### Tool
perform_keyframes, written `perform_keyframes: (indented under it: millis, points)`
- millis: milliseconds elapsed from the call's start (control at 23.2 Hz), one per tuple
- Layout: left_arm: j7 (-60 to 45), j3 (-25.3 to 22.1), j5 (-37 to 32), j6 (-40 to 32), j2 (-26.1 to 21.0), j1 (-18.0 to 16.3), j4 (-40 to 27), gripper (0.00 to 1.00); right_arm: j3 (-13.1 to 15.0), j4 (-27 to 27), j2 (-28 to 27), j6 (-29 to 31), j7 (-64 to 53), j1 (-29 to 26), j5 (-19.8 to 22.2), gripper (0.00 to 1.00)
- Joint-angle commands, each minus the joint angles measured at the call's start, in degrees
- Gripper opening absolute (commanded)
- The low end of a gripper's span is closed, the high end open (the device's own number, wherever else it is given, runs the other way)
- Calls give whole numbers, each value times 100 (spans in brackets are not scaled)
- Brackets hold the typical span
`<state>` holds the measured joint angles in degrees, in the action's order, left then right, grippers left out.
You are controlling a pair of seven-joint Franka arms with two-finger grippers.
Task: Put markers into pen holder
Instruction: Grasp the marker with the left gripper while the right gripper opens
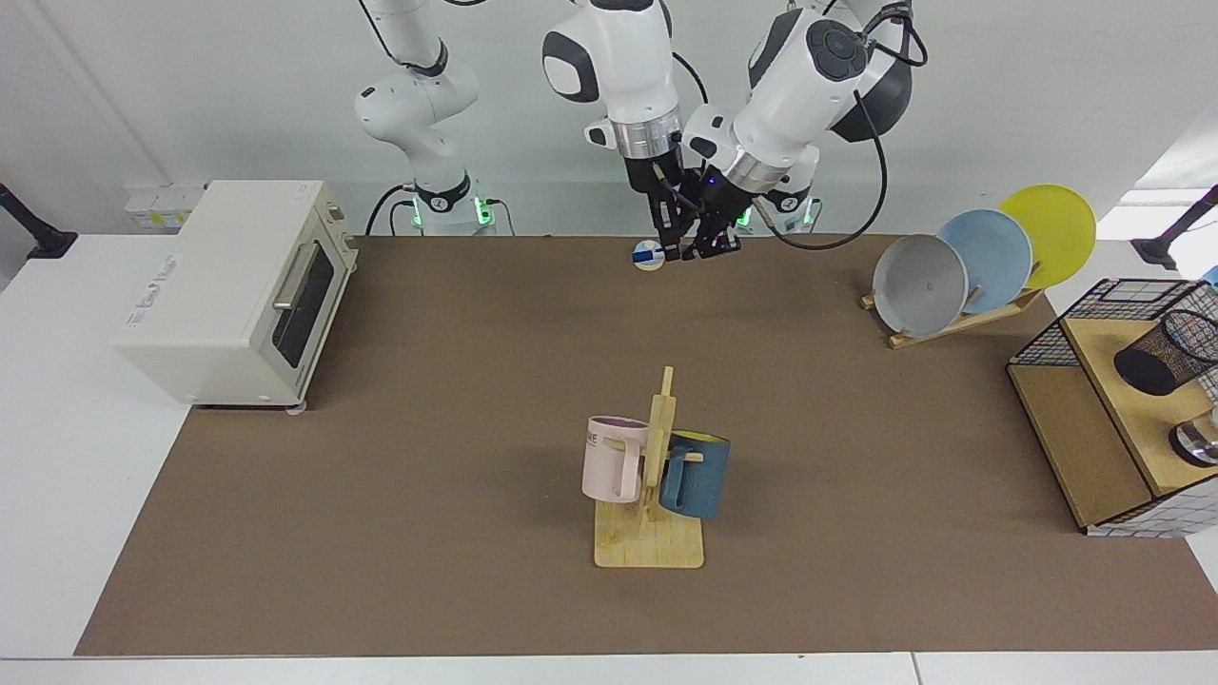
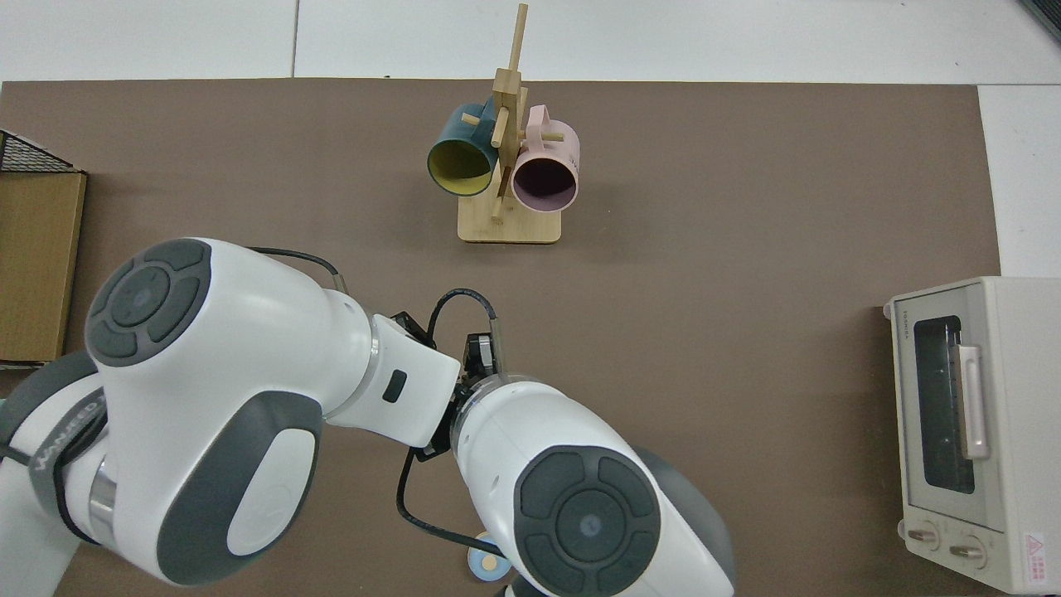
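Note:
At the table's back middle, my right gripper [image 1: 671, 247] points down, shut on the marker [image 1: 650, 255]. Only the marker's blue end shows, sticking out beside the fingers. My left gripper [image 1: 714, 245] comes in at a slant from the other side and nearly touches the right one. The pen holder [image 1: 1166, 354], a black mesh cup, sits on the wooden shelf [image 1: 1075, 447] at the facing view's far right. In the top view both arms cover the grippers and the marker.
A small round blue disc [image 1: 647, 259] [image 2: 489, 565] lies under the grippers. A mug tree [image 1: 652, 495] [image 2: 507, 166] stands mid-table and a toaster oven [image 1: 238, 285] [image 2: 961, 431] at one end. Near the shelf are a plate rack [image 1: 980, 262], a wire basket [image 1: 1123, 304] and a silver container [image 1: 1199, 442].

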<state>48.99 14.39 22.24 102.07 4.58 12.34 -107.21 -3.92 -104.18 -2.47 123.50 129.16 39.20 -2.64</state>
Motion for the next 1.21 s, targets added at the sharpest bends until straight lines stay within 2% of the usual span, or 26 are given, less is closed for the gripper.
perform_keyframes:
  millis: [0, 431, 646, 862, 1163]
  points:
    - [110, 20, 70, -3, 183, 32, -125, 35, 14, 91, -96, 69, -58, -27, 53, 0]
    - [216, -15, -167, -90, 192, 32, -125, 29, 14, 100, -96, 43, -75, -44, 45, 0]
    - [400, -24, -220, -134, 192, 32, -125, 20, 14, 100, -96, 43, -84, -53, 36, 0]
    - [436, -24, -220, -134, 192, 23, -125, 4, 14, 100, -96, 51, -93, -53, 36, 0]
    - [453, -42, -220, -205, 192, 6, -125, 0, 14, 100, -87, 60, -93, -53, 27, 0]
